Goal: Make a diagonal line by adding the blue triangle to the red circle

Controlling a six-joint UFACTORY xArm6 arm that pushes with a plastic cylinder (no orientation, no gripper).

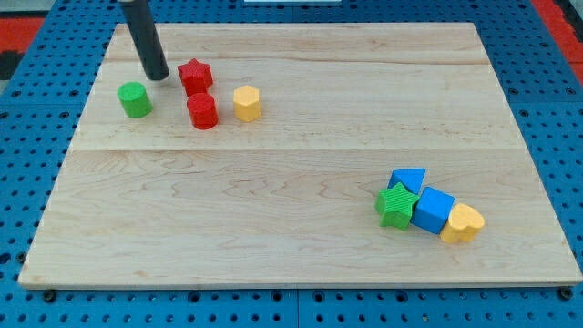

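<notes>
My tip [158, 76] rests on the wooden surface [291, 173] just left of the red star [194, 76]; the red circle [201, 110] sits right and below. There are no jaws, so nothing is held. The blue triangle [409, 179] lies far right, wedged against the green star [396, 204] and blue cube [433, 210]; pushing it risks dragging those along. The rod's top is cut off.
</notes>
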